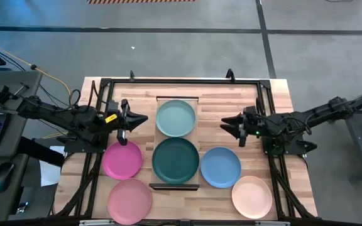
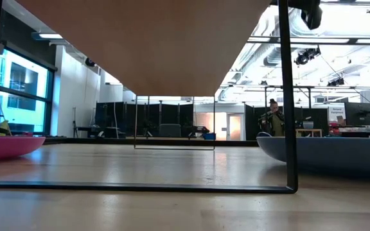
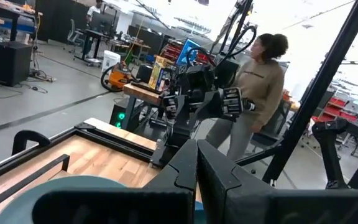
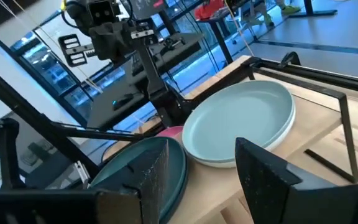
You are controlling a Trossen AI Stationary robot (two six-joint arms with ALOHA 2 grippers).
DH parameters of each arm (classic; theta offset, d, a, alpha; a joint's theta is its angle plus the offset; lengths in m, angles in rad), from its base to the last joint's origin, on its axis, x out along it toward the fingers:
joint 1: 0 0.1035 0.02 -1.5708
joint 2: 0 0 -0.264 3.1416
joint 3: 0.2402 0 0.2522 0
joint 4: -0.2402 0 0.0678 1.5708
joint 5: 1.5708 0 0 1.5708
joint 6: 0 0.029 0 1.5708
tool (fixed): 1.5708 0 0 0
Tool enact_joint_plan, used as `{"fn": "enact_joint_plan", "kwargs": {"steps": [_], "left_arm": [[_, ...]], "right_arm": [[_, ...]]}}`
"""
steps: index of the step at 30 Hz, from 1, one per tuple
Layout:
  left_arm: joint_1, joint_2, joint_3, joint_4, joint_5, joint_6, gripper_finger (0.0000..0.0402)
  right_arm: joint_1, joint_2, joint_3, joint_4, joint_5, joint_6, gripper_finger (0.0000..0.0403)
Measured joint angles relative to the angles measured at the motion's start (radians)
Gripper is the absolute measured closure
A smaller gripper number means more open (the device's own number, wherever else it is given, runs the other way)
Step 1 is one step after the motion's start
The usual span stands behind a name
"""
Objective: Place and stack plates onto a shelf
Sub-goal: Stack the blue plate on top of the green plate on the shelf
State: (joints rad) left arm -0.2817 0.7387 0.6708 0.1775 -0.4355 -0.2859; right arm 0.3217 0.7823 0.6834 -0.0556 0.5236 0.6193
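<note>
While both arms hang over the table from opposite sides, the shelf [image 1: 177, 98] lies in the middle of the tabletop [image 1: 281, 100], a narrow light-wood board with dark rails at its two ends. On its far half sits the mint plate [image 1: 176, 117], and the right wrist view shows a white plate [image 4: 211, 161] directly under it, only its edge visible. On the near half of the shelf rests the dark teal plate [image 1: 175, 160]. Four other plates lie on the table beside the shelf: the magenta plate [image 1: 122, 159] and the pink plate [image 1: 129, 201] on the left side, the blue plate [image 1: 220, 167] just beside the teal one on the right, and the peach plate [image 1: 252, 196] near the front right corner, close to the blue plate. The left gripper [image 1: 142, 119] is next to the left edge of the shelf, above the magenta plate's far rim, with its fingers pressed together and holding nothing. The right gripper [image 1: 226, 123] is to the right of the mint plate, apart from it, and its fingers [image 4: 263, 168] stand spread with nothing between them. Behind the table a person [image 3: 257, 93] stands in the room.
</note>
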Motion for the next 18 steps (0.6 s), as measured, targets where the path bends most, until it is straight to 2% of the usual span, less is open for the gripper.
{"fn": "enact_joint_plan", "kwargs": {"steps": [12,15,18], "left_arm": [[0.0,0.0,0.0,-0.001,-0.002,0.0,0.0402],[0.0,0.0,0.0,-0.001,-0.002,0.0,0.0402],[0.0,0.0,0.0,-0.001,-0.002,0.0,0.0402]], "right_arm": [[0.0,0.0,0.004,-0.015,-0.017,-0.018,0.0234],[-0.001,0.0,0.005,-0.026,-0.06,-0.015,0.0234],[-0.001,0.003,0.006,-0.15,-0.134,0.074,0.0234]]}}
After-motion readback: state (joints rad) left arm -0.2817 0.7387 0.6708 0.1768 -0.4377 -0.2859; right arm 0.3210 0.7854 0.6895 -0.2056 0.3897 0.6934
